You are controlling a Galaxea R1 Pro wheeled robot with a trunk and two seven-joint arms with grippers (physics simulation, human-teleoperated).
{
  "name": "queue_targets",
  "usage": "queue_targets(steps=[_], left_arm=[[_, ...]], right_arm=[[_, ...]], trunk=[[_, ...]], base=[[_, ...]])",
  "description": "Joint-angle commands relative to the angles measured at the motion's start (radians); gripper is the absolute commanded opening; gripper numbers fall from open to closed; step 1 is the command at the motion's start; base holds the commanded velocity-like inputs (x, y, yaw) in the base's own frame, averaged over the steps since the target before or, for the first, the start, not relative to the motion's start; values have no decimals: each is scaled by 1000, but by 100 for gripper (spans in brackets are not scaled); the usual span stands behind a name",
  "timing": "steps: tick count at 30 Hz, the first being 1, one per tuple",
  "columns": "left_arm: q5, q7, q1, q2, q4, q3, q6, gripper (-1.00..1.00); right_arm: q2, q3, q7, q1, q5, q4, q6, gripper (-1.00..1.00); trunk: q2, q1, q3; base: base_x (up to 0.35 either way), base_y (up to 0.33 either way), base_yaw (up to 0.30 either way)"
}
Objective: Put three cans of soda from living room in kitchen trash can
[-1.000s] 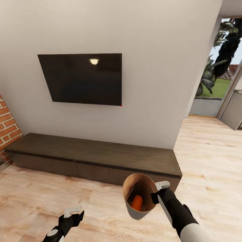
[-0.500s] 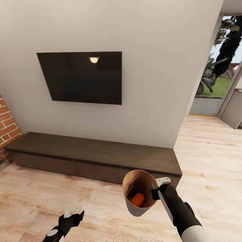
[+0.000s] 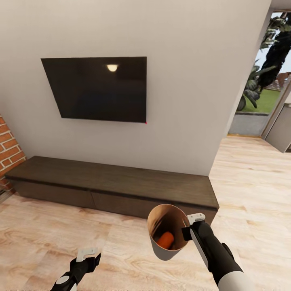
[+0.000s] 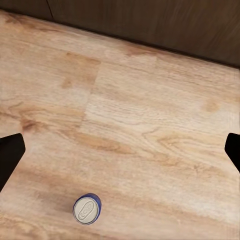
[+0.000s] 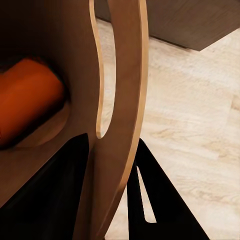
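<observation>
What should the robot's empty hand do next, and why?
Probably lower the left gripper onto the blue can. The can stands upright on the wood floor under its spread fingers, while the right gripper holds the bin with an orange can inside.

The orange can (image 3: 165,240) lies low in the bin (image 3: 161,251), partly hidden by the wall; whether more cans lie beneath it cannot be told. In the right wrist view the bin's rim (image 5: 125,100) is cut off by the edges. The blue can (image 4: 87,209) shows little but its top. The left tool (image 3: 87,255) shows only its fingertips (image 4: 9,152) at the left wrist view's sides
</observation>
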Motion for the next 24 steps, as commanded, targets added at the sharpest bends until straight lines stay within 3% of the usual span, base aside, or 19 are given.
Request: queue_targets(steps=[1, 24], left_arm=[[0, 0, 0, 0, 0, 0, 0, 100], [1, 1, 0, 9, 0, 2, 0, 100]], right_arm=[[0, 0, 1, 0, -7, -1, -1, -100], [0, 1, 1, -1, -7, -2, 5, -100]], trunk=[[0, 0, -2], [-14, 8, -45]], base=[[0, 0, 0], [0, 0, 0]])
